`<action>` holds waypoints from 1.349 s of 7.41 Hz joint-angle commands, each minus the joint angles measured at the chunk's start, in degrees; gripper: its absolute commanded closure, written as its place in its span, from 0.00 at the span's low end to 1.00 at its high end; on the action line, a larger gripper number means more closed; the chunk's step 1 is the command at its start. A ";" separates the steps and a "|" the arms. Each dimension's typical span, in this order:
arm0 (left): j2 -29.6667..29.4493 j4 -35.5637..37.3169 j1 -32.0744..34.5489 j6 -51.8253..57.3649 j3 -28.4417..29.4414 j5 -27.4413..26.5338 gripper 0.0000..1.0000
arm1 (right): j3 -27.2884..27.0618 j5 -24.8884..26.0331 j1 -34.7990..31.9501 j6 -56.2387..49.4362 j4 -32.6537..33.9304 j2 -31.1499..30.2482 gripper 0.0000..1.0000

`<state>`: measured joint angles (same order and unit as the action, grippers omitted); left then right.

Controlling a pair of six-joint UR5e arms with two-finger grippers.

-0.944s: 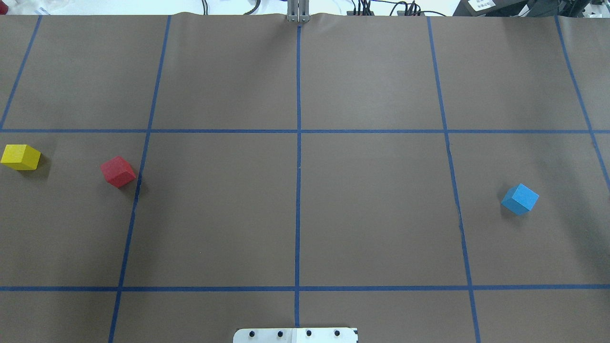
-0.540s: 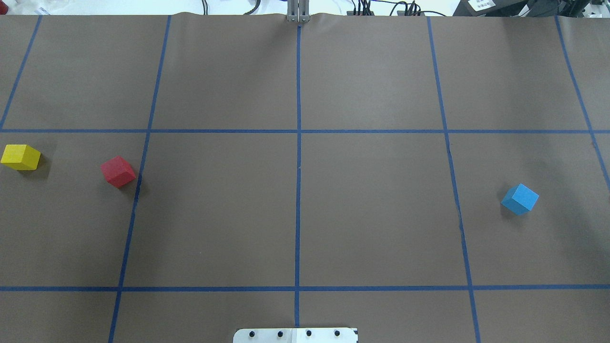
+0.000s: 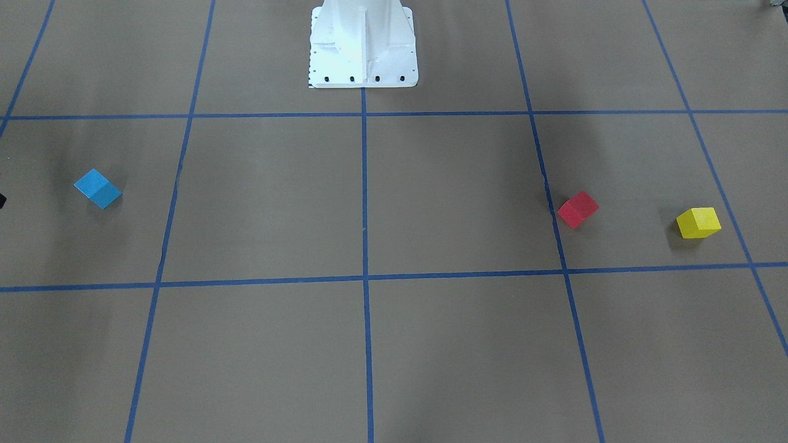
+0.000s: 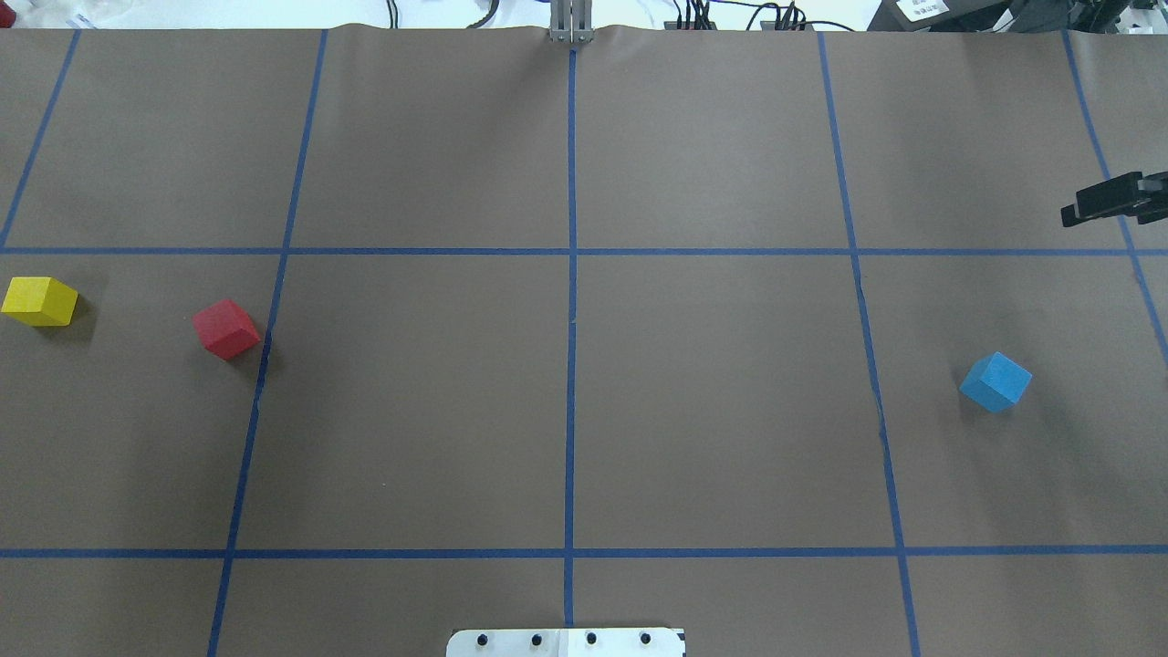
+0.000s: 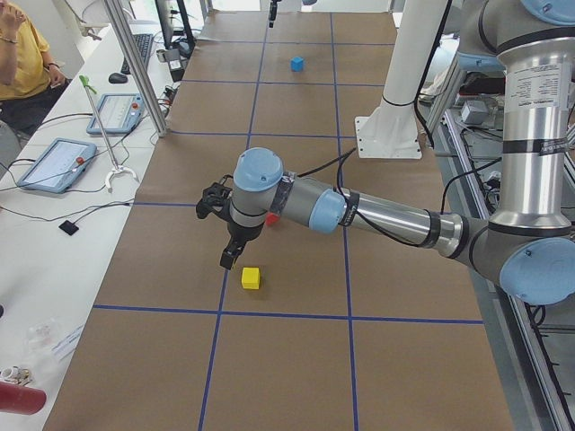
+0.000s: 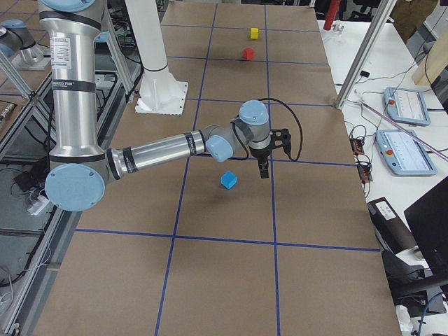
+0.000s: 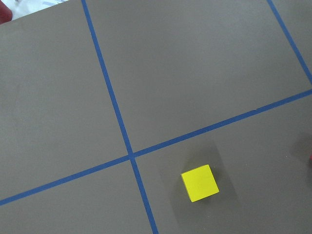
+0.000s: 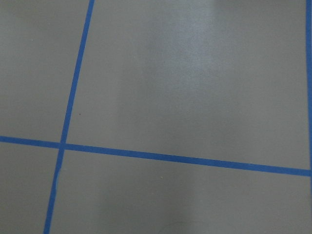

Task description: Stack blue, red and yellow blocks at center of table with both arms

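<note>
Three blocks lie apart on the brown table. The yellow block is at the far left, the red block a little to its right, and the blue block at the right. My left gripper hovers high above the table, and the yellow block shows in the left wrist view; I cannot tell whether the gripper is open or shut. My right gripper enters at the right edge, beyond the blue block; in the exterior right view it hangs next to the blue block. Its jaws are unclear.
Blue tape lines divide the table into a grid. The white robot base sits at the near edge in the middle. A metal post stands at the far edge. Side tables with tablets and cables flank the operators' side.
The right gripper's tip has come into the overhead view at the right edge. The three blocks have not moved.
</note>
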<state>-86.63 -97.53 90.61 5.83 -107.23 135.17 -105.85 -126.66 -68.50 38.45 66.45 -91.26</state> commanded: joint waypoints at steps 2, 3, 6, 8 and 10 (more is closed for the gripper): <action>-0.12 -0.30 0.00 -0.03 -0.52 0.00 0.00 | -3.47 5.80 6.96 12.17 -6.48 -8.55 0.02; -0.12 -0.30 0.00 -0.03 -0.69 0.00 0.00 | -3.48 7.12 9.33 13.39 -11.65 -11.63 0.02; -0.12 -0.38 0.00 -0.03 -0.87 0.00 0.00 | -3.48 12.83 17.58 16.67 -17.92 -14.03 0.01; -0.03 -0.30 0.00 -0.03 -0.78 0.00 0.00 | -3.13 12.15 18.58 -1.61 -20.66 -15.88 0.01; 0.06 -0.30 0.00 -0.03 -0.78 0.00 0.00 | -1.21 11.01 18.58 -19.03 -20.84 -15.79 0.02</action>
<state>-86.64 -97.83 90.61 5.80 -108.06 135.18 -108.22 -114.80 -50.02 30.22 45.89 -107.00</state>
